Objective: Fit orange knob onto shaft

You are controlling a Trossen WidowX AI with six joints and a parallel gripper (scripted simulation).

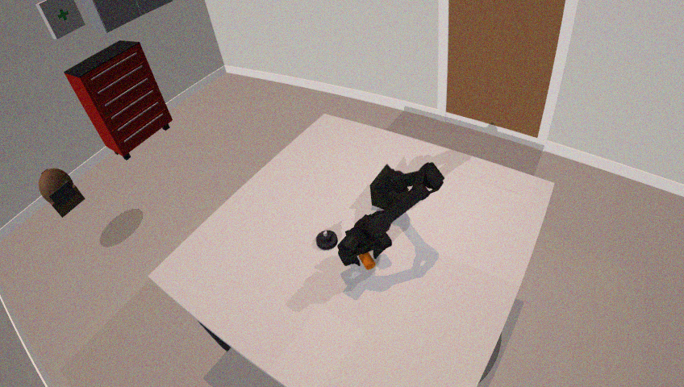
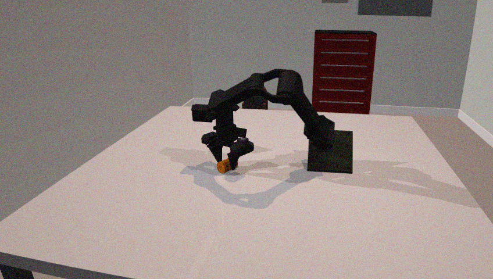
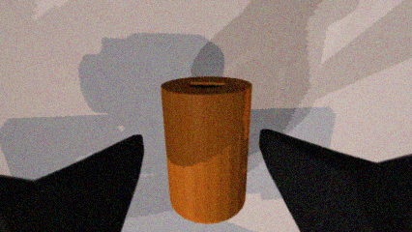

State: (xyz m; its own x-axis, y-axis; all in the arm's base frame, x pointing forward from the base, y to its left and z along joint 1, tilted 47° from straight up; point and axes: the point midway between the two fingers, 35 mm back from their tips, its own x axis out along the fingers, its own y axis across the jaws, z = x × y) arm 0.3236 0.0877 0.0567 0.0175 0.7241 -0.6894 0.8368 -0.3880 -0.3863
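Observation:
The orange knob lies on its side at the table's surface, between the fingers. In the wrist view its end with the dark hole faces the top of the picture, and the hole's flat side shows. My gripper points down around the knob and is open, with a gap between the knob and each fingertip. The round black pedestal with its silver shaft stands upright left of the gripper in the top view. It is hidden behind the arm in the exterior view. The shaft's flat side is too small to tell.
The arm's base plate stands on the table. The arm reaches from it over the table, and its shadows fall around the knob. A red drawer cabinet stands on the floor beyond the table.

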